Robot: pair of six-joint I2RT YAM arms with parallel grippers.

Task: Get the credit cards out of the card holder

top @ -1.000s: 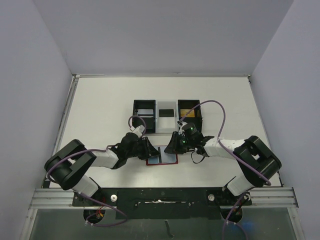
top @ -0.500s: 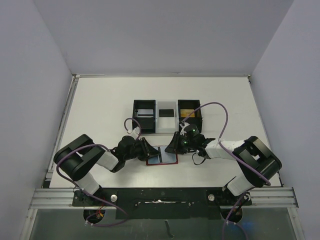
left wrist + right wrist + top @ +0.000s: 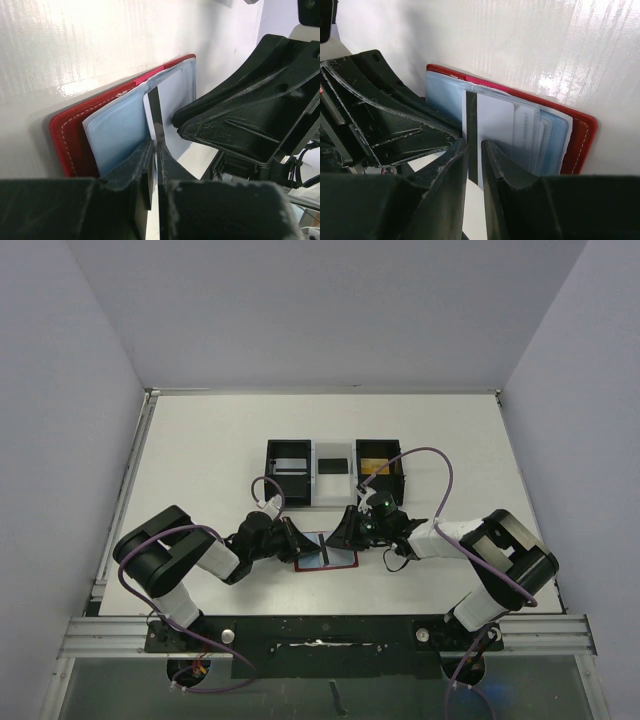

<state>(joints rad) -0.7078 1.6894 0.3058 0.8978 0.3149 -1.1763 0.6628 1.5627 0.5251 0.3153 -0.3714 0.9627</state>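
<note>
zone=picture centre: left gripper (image 3: 298,543) and right gripper (image 3: 341,536) meet over card holder (image 3: 335,560), no passage between | above centre: three-compartment tray (image 3: 311,483) blocks, narrow strip before it | left, right, top: bare table (image 3: 200,450), wide passage

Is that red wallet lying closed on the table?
No, the card holder lies open flat, with a white card showing inside.

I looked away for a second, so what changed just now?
The elbow of the left arm swung inward, toward the card holder, and the left gripper now pinches the edge of the credit card. The right gripper, card holder and bins look unchanged.
</note>
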